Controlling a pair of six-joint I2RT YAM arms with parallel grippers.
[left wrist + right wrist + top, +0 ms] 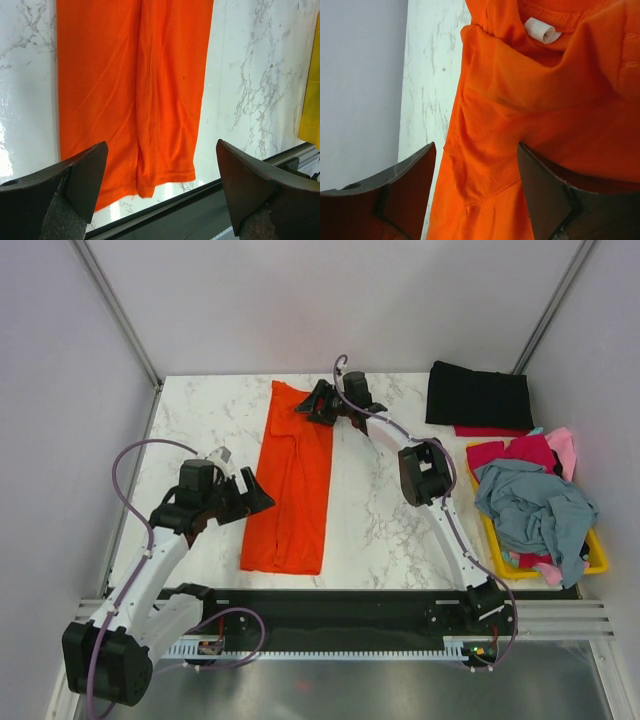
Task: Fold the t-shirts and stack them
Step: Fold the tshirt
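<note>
Top, left arm: nearest; left pincer wide, empty, beside orange t-shirt
Top, progress: orange half-folded, a long strip; black t-shirt folded far right; heap in bin waiting
Left wrist: hem toward surface's near edge
Right wrist: right pincer parted over collar, holding nothing

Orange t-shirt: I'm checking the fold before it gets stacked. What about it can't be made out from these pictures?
- Top view: the orange t-shirt has its collar end covered by the right gripper.
- Left wrist view: only the hem end shows; the frame's top edge cuts off the rest.
- Right wrist view: bunched cloth runs out of the frame, so the outline is cut off.
- Every view: the top layer hides any layers underneath.
</note>
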